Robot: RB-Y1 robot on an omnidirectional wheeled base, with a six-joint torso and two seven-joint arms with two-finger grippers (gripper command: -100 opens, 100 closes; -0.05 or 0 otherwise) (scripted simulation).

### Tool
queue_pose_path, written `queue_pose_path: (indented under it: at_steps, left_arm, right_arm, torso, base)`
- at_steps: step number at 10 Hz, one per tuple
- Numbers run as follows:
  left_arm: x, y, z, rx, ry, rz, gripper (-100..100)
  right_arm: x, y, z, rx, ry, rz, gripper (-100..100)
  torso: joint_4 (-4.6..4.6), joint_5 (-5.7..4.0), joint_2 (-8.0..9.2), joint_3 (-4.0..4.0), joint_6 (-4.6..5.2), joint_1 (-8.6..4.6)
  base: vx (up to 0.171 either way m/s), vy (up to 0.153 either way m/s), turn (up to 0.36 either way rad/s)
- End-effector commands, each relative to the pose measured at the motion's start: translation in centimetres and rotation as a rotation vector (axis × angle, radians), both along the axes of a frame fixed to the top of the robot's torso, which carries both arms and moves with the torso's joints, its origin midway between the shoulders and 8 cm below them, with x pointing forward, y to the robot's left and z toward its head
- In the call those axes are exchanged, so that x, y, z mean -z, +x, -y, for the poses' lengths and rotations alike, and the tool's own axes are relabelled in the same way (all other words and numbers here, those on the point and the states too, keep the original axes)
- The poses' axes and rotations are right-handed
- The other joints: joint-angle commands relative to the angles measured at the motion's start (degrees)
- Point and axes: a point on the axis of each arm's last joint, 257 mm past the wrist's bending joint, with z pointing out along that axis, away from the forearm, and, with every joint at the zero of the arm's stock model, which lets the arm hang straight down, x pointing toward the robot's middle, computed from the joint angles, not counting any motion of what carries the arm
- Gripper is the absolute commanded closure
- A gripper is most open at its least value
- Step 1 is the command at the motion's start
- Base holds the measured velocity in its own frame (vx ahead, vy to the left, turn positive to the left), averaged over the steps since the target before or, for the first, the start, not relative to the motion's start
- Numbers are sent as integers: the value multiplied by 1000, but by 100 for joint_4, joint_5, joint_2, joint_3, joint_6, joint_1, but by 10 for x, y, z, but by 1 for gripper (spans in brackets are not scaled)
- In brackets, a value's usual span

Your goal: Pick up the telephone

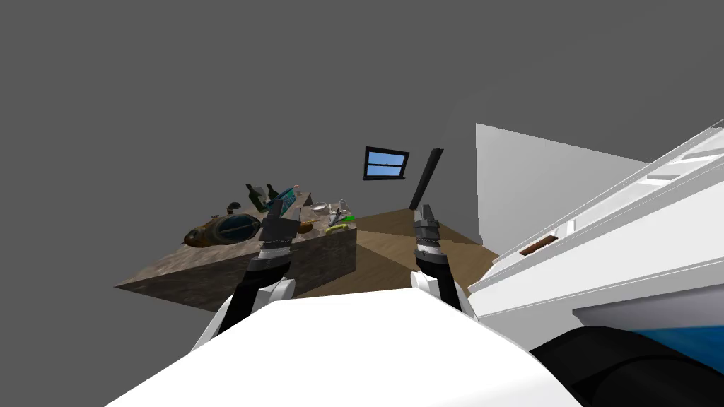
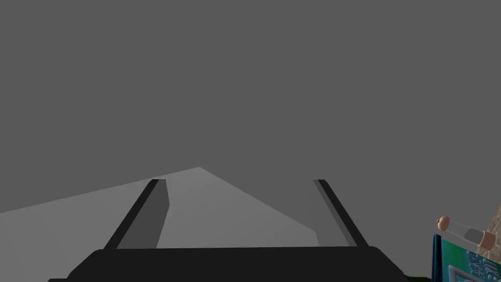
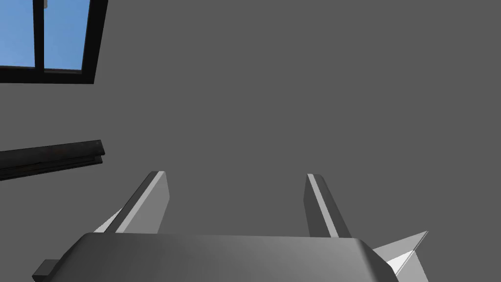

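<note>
A stone-patterned table (image 1: 212, 275) stands ahead on my left, crowded at its far end. Its biggest item is a brown rounded object with a dark blue oval face (image 1: 220, 229); I cannot tell whether this is the telephone. My left gripper (image 1: 281, 205) hovers over the table just right of that object, near a teal box (image 1: 285, 196). In the left wrist view the left gripper (image 2: 238, 180) is open and faces a grey wall, holding nothing. My right gripper (image 1: 426, 210) hangs over the wooden floor right of the table. The right gripper (image 3: 235, 174) is open and empty.
Dark bottles (image 1: 253, 197), a white bowl (image 1: 319, 208) and a green item (image 1: 342, 222) crowd the table's far end. A corked clear tube (image 2: 465, 232) stands on the table beyond the teal box (image 2: 465, 267). White stepped furniture (image 1: 636, 212) rises close on my right. Wooden floor (image 1: 396, 240) lies between.
</note>
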Motion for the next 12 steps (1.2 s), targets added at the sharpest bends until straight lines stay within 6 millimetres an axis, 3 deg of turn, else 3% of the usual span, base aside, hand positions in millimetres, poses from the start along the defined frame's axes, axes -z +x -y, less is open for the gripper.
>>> queue_pose_path:
  at_steps: [1, 12]
  left_arm:
    - [10, 6, -1, 6, 20, -36, -100]
    - [135, 64, -59, -67, -5, -444, -100]
  right_arm:
    - [0, 0, 0, 0, 0, 0, 0]
    - [0, 0, 0, 0, 0, 0, 0]
  torso:
    - [0, 0, 0, 0, 0, 0]
    - [-3, -1, -12, -7, 0, -4]
  base:
    - [10, -4, 52]
    - [32, -14, 70]
